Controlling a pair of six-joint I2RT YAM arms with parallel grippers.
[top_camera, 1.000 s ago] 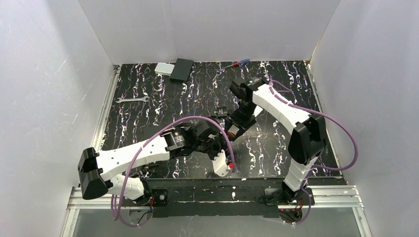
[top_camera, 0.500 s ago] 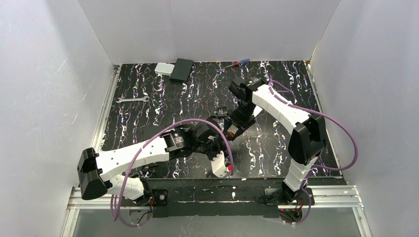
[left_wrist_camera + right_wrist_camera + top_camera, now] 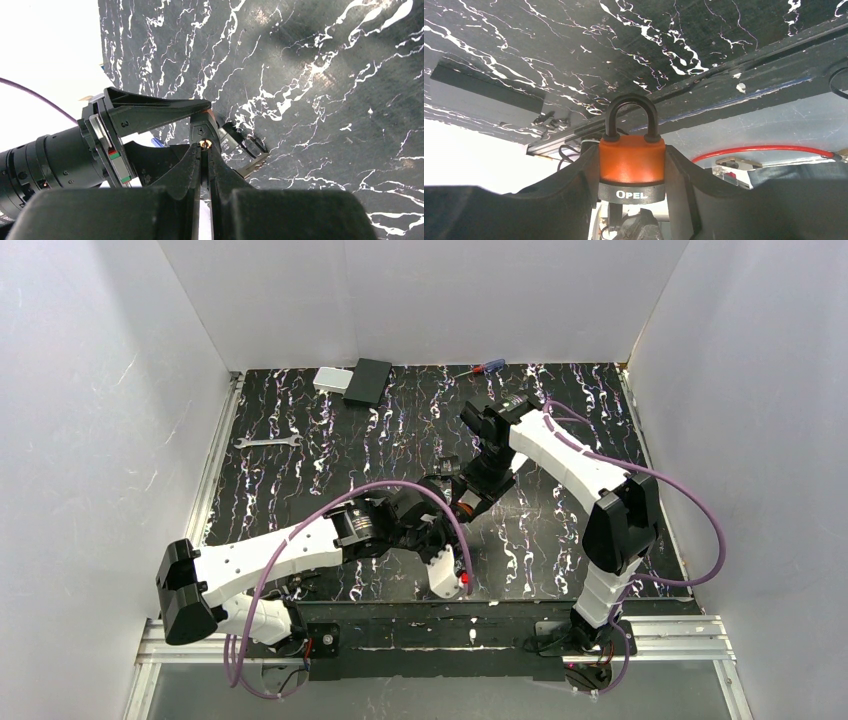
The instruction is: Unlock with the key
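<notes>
My right gripper [image 3: 631,150] is shut on the padlock [image 3: 631,169], which has an orange body, a black base marked OPEL and a closed black shackle. It is held above the table [image 3: 300,490], near the middle in the top view [image 3: 464,508]. My left gripper [image 3: 202,150] is shut on the key [image 3: 203,161], a thin dark sliver between the fingers. Its tip is at the brass keyhole [image 3: 204,144] in the padlock's base. In the right wrist view a dark bar [image 3: 616,216] meets the underside of the base. The key's blade is hidden.
A second small dark-headed key [image 3: 242,147] with a silvery blade lies on the table just past the padlock. A silver wrench [image 3: 268,442] lies at the left. A black box [image 3: 368,381], a grey block [image 3: 330,379] and a screwdriver [image 3: 478,368] lie at the back. White walls stand on three sides.
The right gripper with the padlock has shifted slightly left and so has the left gripper.
</notes>
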